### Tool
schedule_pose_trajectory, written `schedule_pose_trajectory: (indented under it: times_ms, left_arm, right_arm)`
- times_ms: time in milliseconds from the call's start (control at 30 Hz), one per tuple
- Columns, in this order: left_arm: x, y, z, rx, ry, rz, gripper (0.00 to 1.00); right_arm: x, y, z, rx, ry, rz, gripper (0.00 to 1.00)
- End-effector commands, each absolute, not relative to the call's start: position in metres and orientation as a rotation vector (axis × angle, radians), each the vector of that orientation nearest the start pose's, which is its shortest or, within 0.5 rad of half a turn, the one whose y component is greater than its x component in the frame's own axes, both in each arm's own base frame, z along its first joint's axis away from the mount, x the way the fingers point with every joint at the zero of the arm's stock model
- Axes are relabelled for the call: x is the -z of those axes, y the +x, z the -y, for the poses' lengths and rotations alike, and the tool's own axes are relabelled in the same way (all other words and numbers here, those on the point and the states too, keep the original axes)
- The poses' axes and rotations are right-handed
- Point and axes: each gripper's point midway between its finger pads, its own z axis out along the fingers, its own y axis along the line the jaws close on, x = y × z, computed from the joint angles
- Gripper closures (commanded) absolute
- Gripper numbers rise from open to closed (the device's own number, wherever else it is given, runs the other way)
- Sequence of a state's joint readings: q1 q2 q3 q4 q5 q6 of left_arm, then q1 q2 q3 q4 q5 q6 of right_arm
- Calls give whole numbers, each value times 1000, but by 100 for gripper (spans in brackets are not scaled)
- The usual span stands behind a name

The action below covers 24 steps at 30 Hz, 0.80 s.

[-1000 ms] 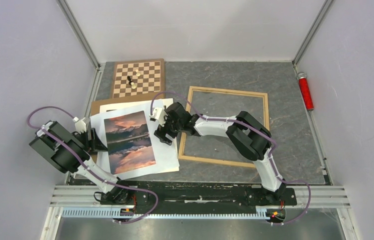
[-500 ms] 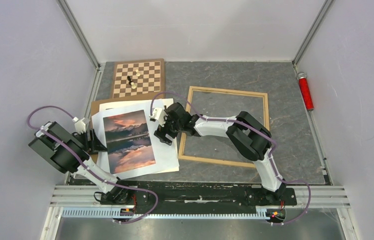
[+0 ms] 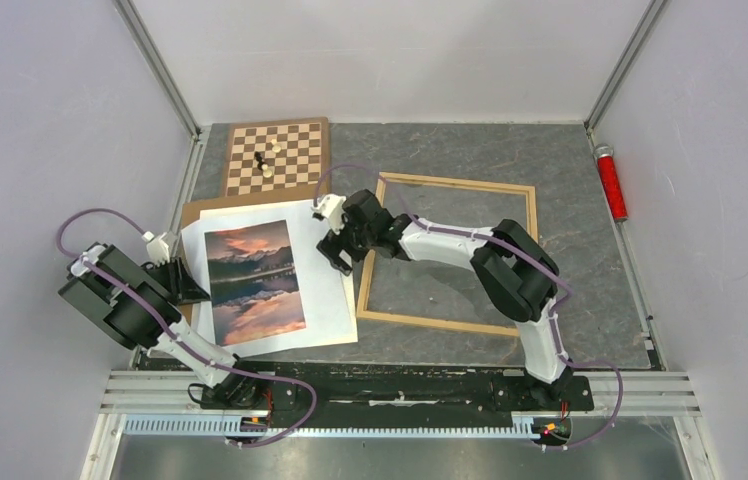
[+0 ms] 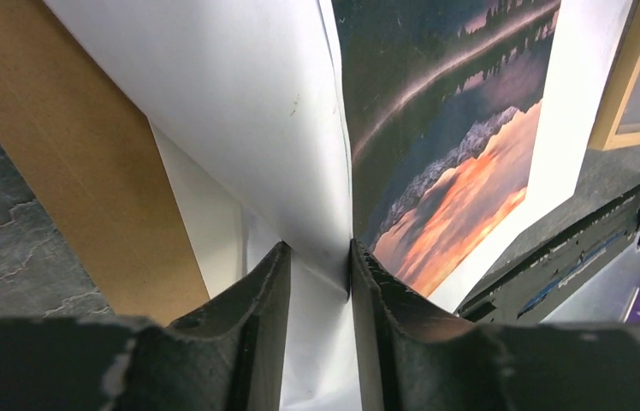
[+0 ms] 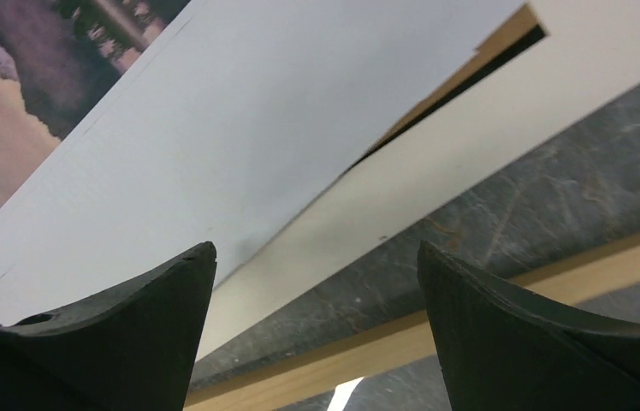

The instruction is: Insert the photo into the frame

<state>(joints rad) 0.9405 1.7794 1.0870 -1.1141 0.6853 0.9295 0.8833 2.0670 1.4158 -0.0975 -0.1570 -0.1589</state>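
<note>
The photo [image 3: 255, 283] lies on white sheets [image 3: 325, 290] left of the frame [image 3: 455, 182], which rests flat on the grey mat. My left gripper [image 3: 195, 287] is at the stack's left edge. In the left wrist view its jaws [image 4: 317, 248] stand narrowly apart, tips pressed on the white sheet [image 4: 214, 86], which rises in a crease between them; the photo [image 4: 453, 128] has its edge against the right finger. My right gripper [image 3: 335, 250] hovers wide open and holding nothing over the sheets' right edge.
A brown backing board [image 3: 195, 210] lies under the sheets. A chessboard [image 3: 277, 155] with a few pieces sits at the back left. A red cylinder [image 3: 610, 182] lies by the right wall. The frame's inside shows bare mat.
The left jaws have narrowed around the sheet's edge, and the photo has shifted slightly left. The right gripper has drawn back and right, still over the sheets' right edge, toward the frame's left rail.
</note>
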Motion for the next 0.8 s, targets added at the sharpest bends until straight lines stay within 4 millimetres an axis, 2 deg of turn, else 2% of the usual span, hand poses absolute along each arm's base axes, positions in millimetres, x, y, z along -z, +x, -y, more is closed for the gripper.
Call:
schedule_pose_trajectory:
  times_ms: [0,133,333,600,767]
  left_arm:
    - [-61,221,-145,714,-159,-2498,66]
    - [-63,221,-144,710,-155,-2496,68]
    - [-76,219,-142,700,-123,-2487,71]
    - [-126,221,-129,680,35,-2401,71]
    - [-156,213,-111,671,240,-2329,71]
  right_arm:
    - [-116,357,-419,-544,-1068,-1955,9]
    - [-122,360,-414,-544,-1059,-1950,9]
    - [-117,354,-411,-559,-1082,-1950,9]
    - [-130,360,-421,-590,-1087,-1912,7]
    - [-138,374,-429,-748,-1047,-1907,2]
